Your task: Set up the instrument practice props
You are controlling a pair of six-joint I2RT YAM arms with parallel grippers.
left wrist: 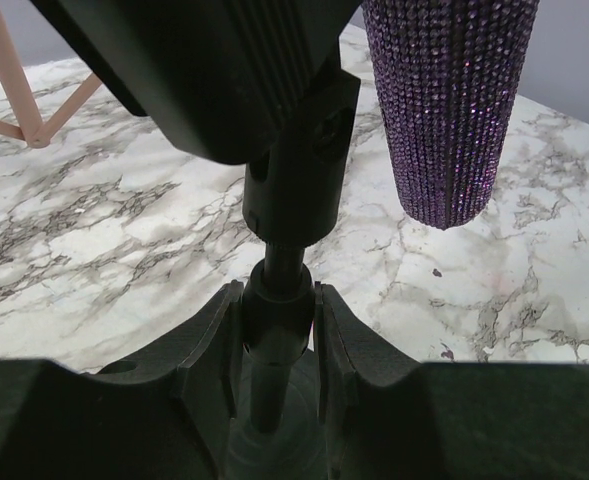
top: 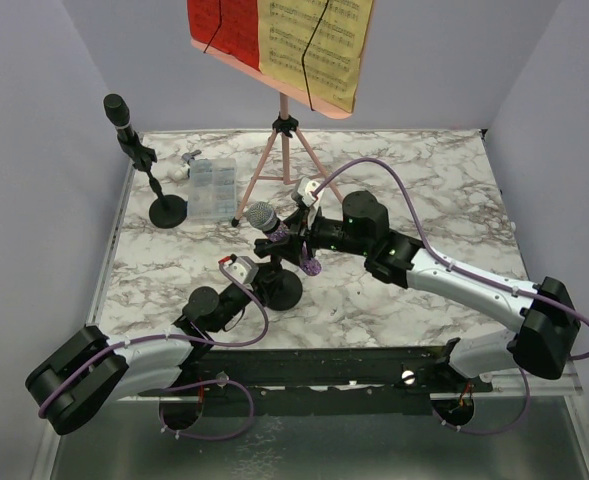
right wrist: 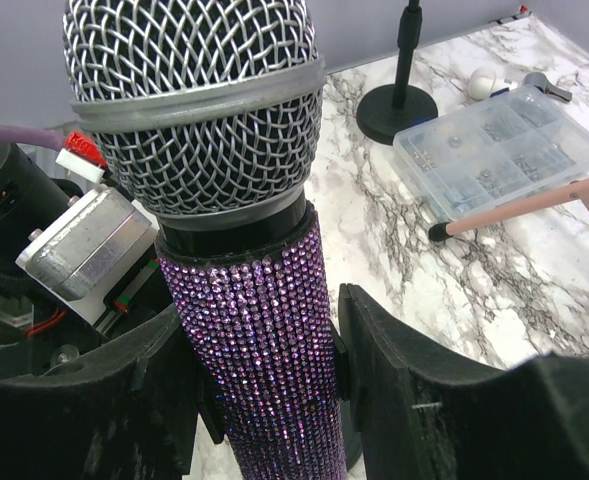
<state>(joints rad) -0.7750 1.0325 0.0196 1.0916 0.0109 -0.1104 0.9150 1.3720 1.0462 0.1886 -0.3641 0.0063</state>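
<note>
While the music rack [top: 284,105] and black microphone [top: 121,112] already stand set at the back, the right gripper [right wrist: 269,350] clasps the purple glitter microphone [right wrist: 262,320] beside the clip of the second holder [left wrist: 286,200] — stem pinched by the left gripper [left wrist: 279,320] — possibly not yet seated; that remains.

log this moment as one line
left gripper: shut on near mic holder stem | right gripper: shut on purple glitter microphone, tilted beside holder top | black microphone: in far holder
</note>
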